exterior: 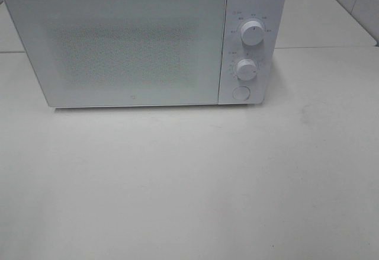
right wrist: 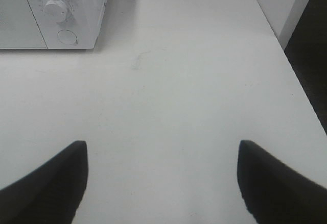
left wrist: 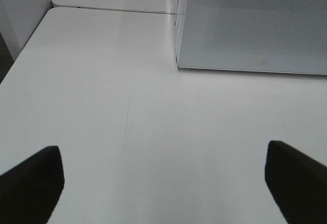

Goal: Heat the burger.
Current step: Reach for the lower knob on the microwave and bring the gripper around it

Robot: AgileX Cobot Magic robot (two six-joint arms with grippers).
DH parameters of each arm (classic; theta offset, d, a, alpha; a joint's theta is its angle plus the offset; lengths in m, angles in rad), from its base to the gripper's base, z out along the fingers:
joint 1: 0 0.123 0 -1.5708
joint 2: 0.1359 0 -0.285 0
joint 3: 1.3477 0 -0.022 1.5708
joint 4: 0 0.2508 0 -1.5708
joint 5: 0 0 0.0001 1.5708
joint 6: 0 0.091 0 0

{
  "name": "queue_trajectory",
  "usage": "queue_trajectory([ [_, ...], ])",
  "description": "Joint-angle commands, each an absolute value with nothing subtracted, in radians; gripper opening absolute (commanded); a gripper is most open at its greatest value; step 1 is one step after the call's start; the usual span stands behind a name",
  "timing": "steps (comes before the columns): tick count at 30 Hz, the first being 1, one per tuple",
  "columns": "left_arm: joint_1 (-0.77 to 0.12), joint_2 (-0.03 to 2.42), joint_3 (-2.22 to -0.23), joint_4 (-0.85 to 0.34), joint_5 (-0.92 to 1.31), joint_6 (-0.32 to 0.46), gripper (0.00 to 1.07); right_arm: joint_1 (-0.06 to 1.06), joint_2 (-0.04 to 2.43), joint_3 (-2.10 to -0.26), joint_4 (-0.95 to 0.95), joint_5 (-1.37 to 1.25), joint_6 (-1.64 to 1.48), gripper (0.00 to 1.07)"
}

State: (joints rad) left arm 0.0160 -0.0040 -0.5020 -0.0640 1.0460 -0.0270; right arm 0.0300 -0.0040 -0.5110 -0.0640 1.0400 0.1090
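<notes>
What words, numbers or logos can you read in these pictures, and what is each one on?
Nothing reads clearly.
Marks ringing the microwave's upper knob: too small and blurred to read.
Marks ringing the lower knob: too small and blurred to read.
Tiny mark low on the door: unreadable.
Round button and table: no text visible.

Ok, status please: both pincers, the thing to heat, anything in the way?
Left pincer open, empty. Right pincer open, empty. Burger not in any view. White box-shaped microwave oven: door shut.
</notes>
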Motion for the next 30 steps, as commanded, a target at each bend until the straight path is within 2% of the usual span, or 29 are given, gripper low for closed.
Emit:
queue_trajectory([
  [1, 0.018, -0.03, -0.501, -0.068, 1.037, -0.023, 1.0, 0.024, -0.03, -0.51, -0.063, 1.043, 0.107, 0.76],
  [30, 0.018, -0.03, -0.501, -0.068, 1.037, -0.023, 1.0, 0.024, -0.03, -0.51, -0.063, 1.042, 0.106, 0.76],
])
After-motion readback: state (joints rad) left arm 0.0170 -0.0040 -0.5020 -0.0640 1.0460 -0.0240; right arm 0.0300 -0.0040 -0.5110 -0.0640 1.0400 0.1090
